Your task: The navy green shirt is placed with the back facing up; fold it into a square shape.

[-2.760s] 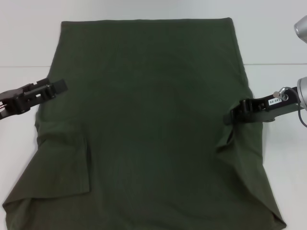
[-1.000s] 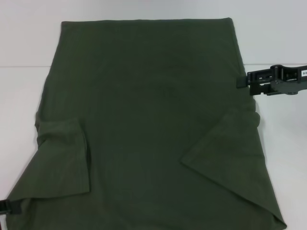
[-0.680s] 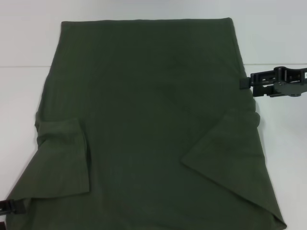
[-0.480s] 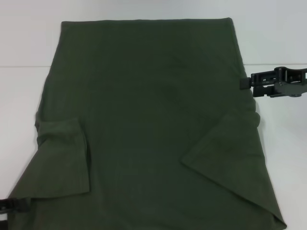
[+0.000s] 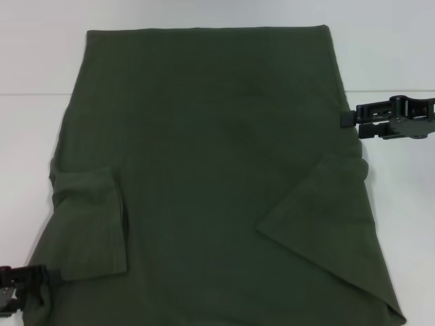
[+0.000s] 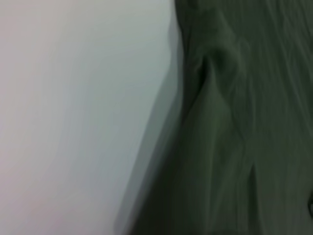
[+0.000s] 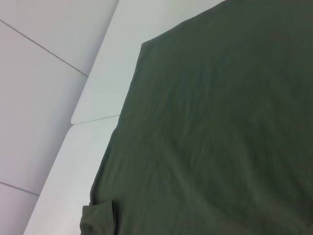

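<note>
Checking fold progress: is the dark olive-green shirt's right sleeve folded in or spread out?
Folded in: the right sleeve lies as a flap on the dark olive-green shirt.

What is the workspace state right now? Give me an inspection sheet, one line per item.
Surface: white table, bare around the cloth.
Job's things: navy green shirt lies flat, plain side up; left sleeve and right sleeve are folded in over the body.
Clutter: nothing seen.
Grippers: left gripper at the shirt's near left edge; right gripper at the right side edge, farther up.
Cables: nothing seen.
Surroundings: pale wall behind the table.
</note>
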